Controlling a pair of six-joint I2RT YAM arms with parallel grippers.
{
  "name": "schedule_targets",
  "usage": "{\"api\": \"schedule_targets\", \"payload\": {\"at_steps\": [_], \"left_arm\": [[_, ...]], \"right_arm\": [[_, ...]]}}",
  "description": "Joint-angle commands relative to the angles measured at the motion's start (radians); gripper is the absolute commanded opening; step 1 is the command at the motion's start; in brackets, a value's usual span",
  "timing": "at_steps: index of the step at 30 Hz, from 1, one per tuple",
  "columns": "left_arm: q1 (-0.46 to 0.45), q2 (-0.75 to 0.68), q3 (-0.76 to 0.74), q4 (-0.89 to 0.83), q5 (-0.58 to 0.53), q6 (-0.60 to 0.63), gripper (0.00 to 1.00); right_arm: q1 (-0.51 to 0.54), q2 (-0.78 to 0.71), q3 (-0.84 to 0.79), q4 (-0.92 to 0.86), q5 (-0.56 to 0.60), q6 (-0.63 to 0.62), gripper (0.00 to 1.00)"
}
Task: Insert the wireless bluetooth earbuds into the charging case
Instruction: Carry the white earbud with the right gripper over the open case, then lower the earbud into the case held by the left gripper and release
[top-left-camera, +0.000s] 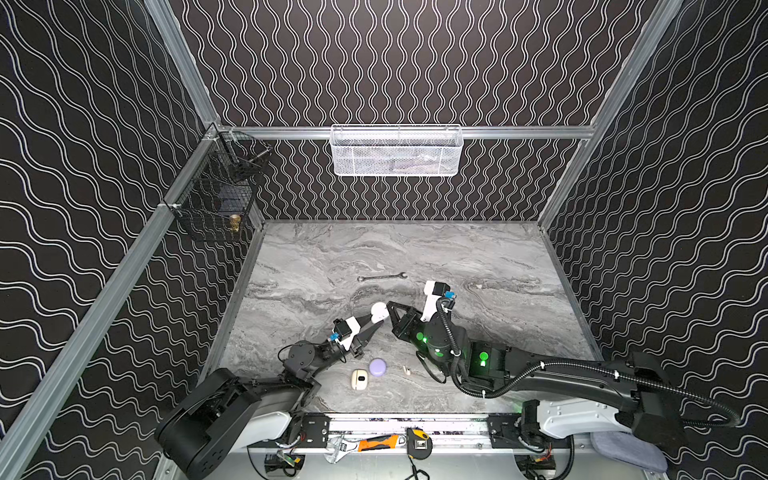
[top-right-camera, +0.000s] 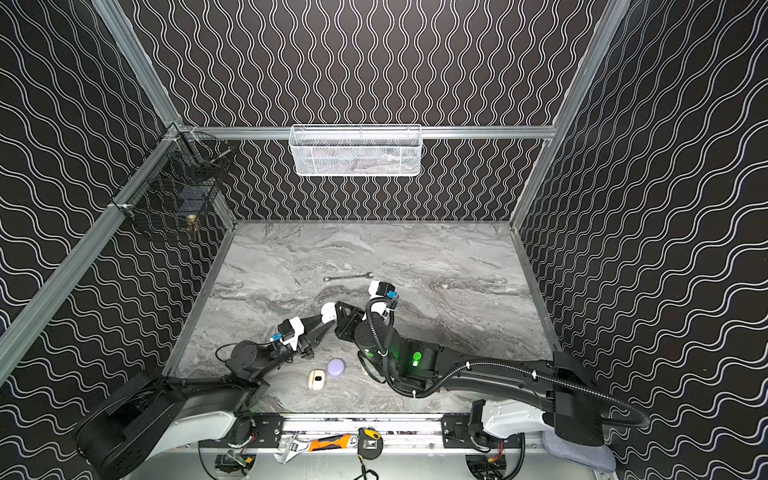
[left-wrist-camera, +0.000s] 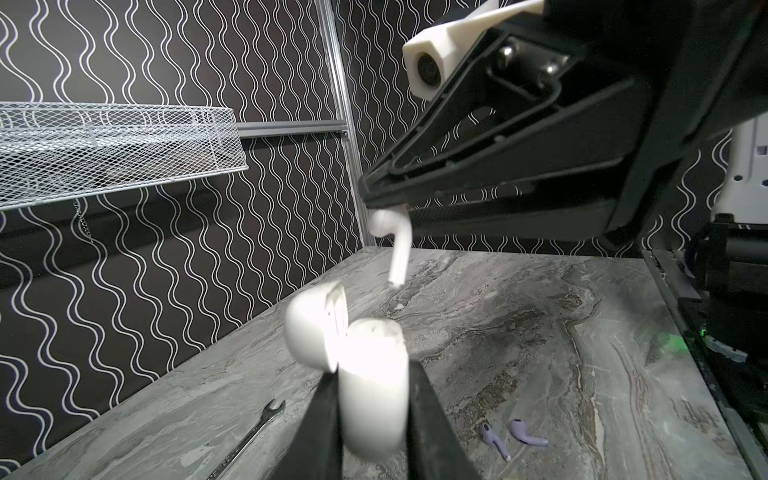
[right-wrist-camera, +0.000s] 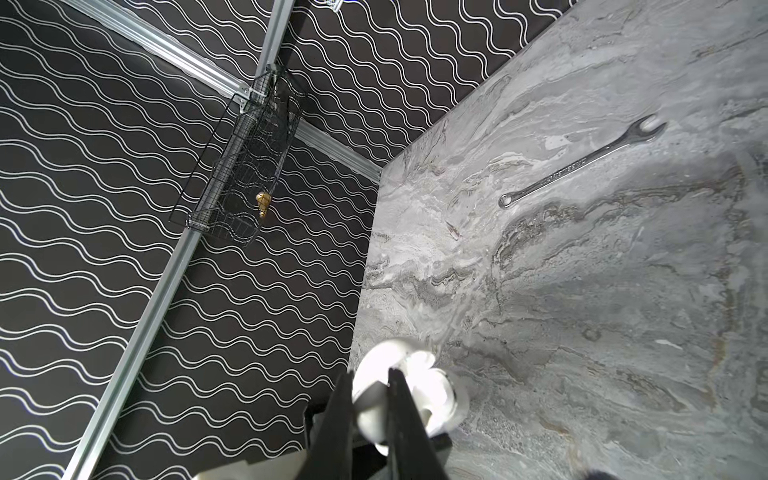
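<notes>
Right at the middle of the table (top-left-camera: 478, 257), the left gripper (left-wrist-camera: 372, 370) is clenched on the body of a white charging case (left-wrist-camera: 374, 399). The case is held upright off the surface with its lid (left-wrist-camera: 309, 324) hinged open. The right gripper (left-wrist-camera: 374, 199) pinches the head of a white stemmed earbud (left-wrist-camera: 397, 245); its stem hangs just above the case's mouth, not touching it. Glare washes out the case's inside, so I cannot tell what it holds.

In a top view, taken from the held case, a steel combination wrench (top-left-camera: 382, 277) lies at 12 o'clock. A closed lavender case (top-left-camera: 377, 367) sits at 6, a cream case (top-left-camera: 359, 379) at 7 and a cream earbud (top-left-camera: 407, 370) at 5. The right arm crosses over the table from 4 o'clock. Two lavender earbuds (left-wrist-camera: 525, 432) lie side by side on the marble.

On the back wall hangs a white mesh basket (top-left-camera: 395, 151), its contents indistinct. A black wire basket (top-left-camera: 216, 195) at 10 o'clock holds a brass fitting (top-left-camera: 235, 223).
</notes>
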Motion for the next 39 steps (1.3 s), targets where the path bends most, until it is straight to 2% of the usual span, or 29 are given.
{"api": "schedule_targets", "payload": {"at_steps": [1, 30, 39], "left_arm": [[0.001, -0.004, -0.001, 0.038, -0.006, 0.006, 0.0], [0.0, -0.002, 0.0, 0.038, -0.003, 0.006, 0.0], [0.0, 0.002, 0.001, 0.038, -0.007, 0.005, 0.0]], "right_arm": [[0.001, 0.008, 0.004, 0.034, 0.036, 0.019, 0.11], [0.0, 0.072, 0.026, 0.019, 0.018, 0.04, 0.11], [0.001, 0.081, 0.042, -0.047, 0.003, 0.068, 0.11]]}}
